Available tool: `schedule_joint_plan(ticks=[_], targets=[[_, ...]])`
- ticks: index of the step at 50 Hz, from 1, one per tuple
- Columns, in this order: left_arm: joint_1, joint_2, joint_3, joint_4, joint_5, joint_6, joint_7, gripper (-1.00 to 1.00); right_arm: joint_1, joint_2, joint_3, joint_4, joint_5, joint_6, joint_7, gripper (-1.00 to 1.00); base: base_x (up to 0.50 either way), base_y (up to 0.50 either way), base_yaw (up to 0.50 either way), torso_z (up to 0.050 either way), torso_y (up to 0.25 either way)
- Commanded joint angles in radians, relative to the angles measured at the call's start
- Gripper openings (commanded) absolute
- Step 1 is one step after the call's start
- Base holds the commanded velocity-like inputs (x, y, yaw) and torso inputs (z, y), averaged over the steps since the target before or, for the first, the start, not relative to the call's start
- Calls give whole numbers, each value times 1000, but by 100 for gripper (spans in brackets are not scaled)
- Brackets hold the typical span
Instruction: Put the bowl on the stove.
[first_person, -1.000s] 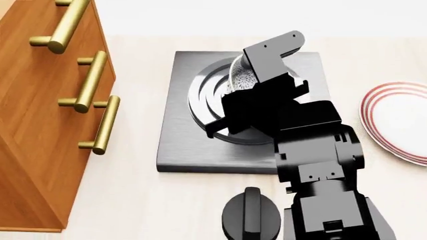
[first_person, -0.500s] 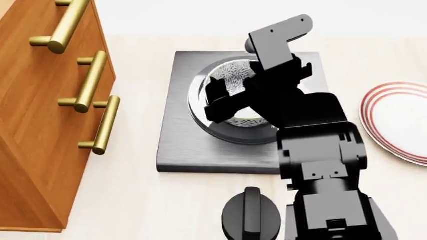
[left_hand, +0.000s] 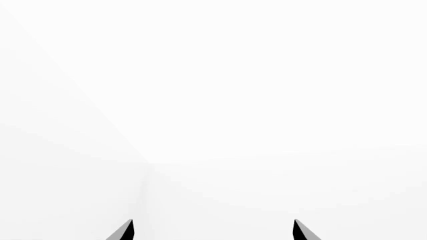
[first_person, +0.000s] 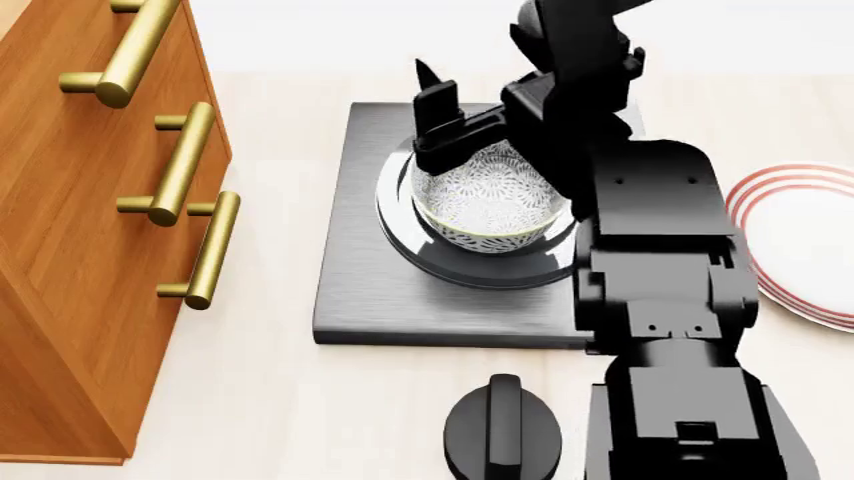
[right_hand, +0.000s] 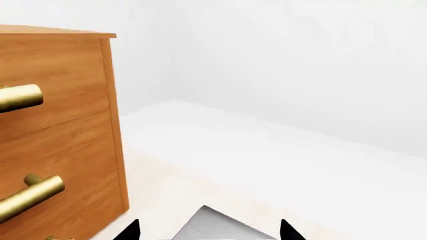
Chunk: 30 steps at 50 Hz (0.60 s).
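Bowl (first_person: 487, 205) sits upright on the stove (first_person: 350, 290), centred on the burner rings, w/ nothing gripping it. My right pincer (first_person: 470, 120) hangs just above the bowl's far rim, released, tips apart. Right wrist cam: drawer unit (right_hand: 57, 125) w/ brass handles, stove corner between the tips. Left pincer (left_hand: 213, 231) spread wide, facing blank white. Knob (first_person: 505, 432) and plate (first_person: 801, 245) on worktop (first_person: 254, 400).

No text, label, brand, number or sign can be read on anything shown in any of the views.
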Motion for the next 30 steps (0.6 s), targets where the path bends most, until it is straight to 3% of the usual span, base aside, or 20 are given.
schedule_joint_plan(ticks=[1,7,8,13,21,23,30], targets=[[4,22,-33,3,-24,10,43,100,9,-6,114,0,-1,-148,-76,100,0,0,0,0,0],[2,22,-25,2,-24,11,45,100,-12,-5,201,-2,55,-298,-129,100,0,0,0,0,0],[2,22,-24,2,-24,11,45,100,-45,-8,221,-66,86,-283,-156,100,0,0,0,0,0],[-5,23,-8,1,-18,12,46,100,-382,-32,247,-816,201,56,-136,100,0,0,0,0,0],[-7,23,-3,2,-17,14,48,100,-636,-14,238,-1206,284,167,-124,100,0,0,0,0,0],[-14,26,14,-3,-15,20,52,100,-792,-24,280,-1361,349,113,-143,100,0,0,0,0,0],[-24,22,27,-2,-17,19,51,100,-957,-57,390,-1499,577,-1,-125,100,0,0,0,0,0]])
